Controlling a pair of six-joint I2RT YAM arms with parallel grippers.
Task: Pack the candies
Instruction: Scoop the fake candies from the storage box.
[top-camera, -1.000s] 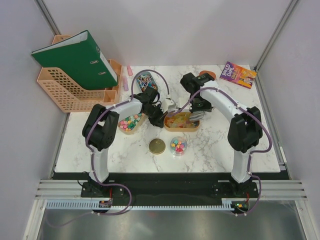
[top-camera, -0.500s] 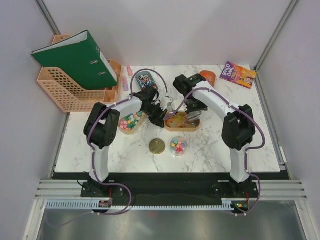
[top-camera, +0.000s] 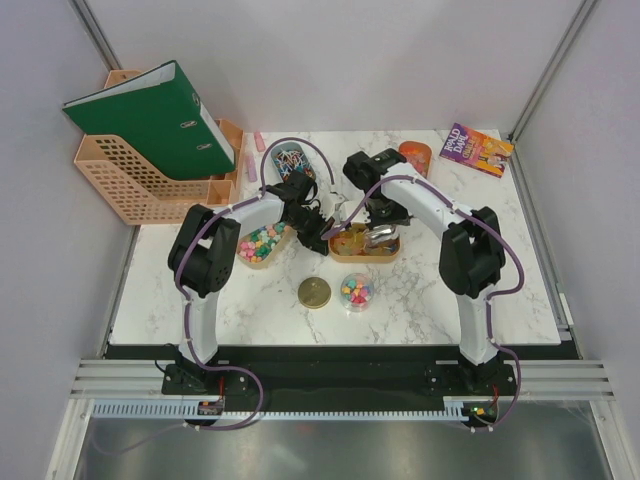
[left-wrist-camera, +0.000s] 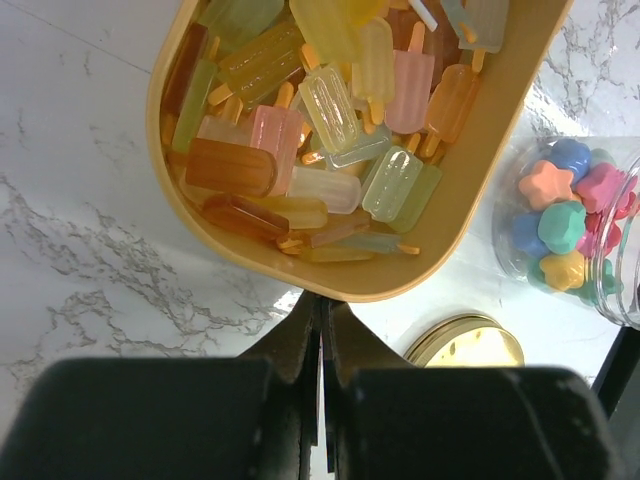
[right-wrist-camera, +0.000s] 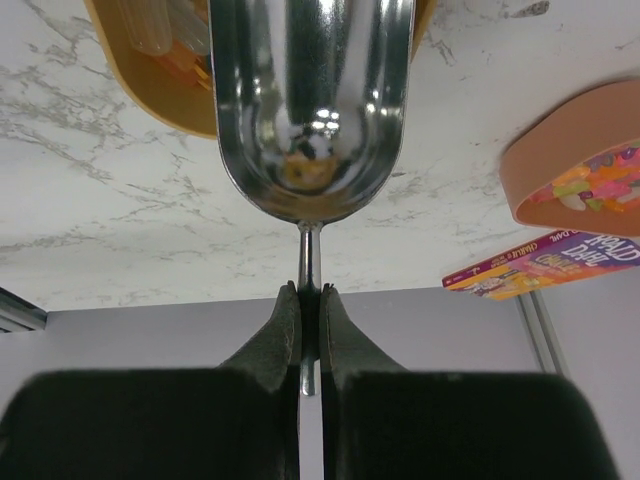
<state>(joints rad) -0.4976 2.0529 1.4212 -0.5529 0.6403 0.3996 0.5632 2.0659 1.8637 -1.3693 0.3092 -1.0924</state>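
Small mixed-colour candies fill an open clear jar (top-camera: 356, 290), also in the left wrist view (left-wrist-camera: 565, 215), and a tan oval tray (top-camera: 262, 245) at the left. A middle oval tray (top-camera: 392, 253) holds translucent lolly-shaped sweets (left-wrist-camera: 330, 105). My left gripper (top-camera: 320, 237) is shut, its tips (left-wrist-camera: 322, 300) against the outside of that tray's left end. My right gripper (right-wrist-camera: 309, 292) is shut on the thin handle of the silver scoop (right-wrist-camera: 310, 100). The scoop (top-camera: 380, 235) hangs over the middle tray's right part, and its bowl looks empty.
A round gold lid (top-camera: 314, 292) lies left of the jar. An orange oval tray (top-camera: 415, 155) with sweets and a book (top-camera: 475, 148) are at the back right. A patterned tin (top-camera: 290, 160) sits at the back. A peach file rack with a green binder (top-camera: 150, 120) fills the back left.
My right arm has swung left with the scoop, bringing it further over the middle tray. My left gripper has stayed at the tray's rim.
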